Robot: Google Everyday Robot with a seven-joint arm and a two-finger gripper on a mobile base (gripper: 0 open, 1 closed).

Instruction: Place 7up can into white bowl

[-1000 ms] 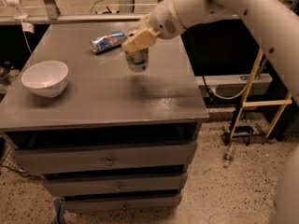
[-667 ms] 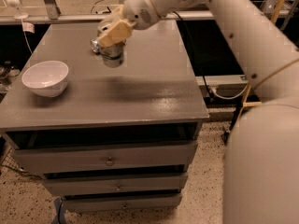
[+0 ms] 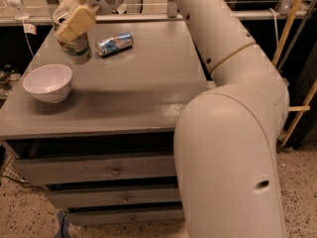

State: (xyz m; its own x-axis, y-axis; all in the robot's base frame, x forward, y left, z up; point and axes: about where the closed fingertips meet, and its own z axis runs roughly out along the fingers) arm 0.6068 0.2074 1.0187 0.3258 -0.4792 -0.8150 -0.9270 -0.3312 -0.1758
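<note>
My gripper (image 3: 74, 26) is shut on the 7up can (image 3: 77, 47), a pale can with a green band, and holds it upright in the air at the upper left. The can hangs above the table, behind and a little to the right of the white bowl (image 3: 48, 82). The bowl stands empty near the table's left front edge. My tan fingers (image 3: 75, 22) cover the can's upper half.
A blue and silver can (image 3: 115, 43) lies on its side at the back of the grey table (image 3: 133, 93), right of the held can. Drawers (image 3: 99, 171) are below the tabletop. My large white arm fills the right side. A yellow frame (image 3: 292, 29) stands far right.
My gripper has carried the 7up can leftward across the table, from beside the lying can to a spot near the bowl. The bowl and the blue can have not moved.
</note>
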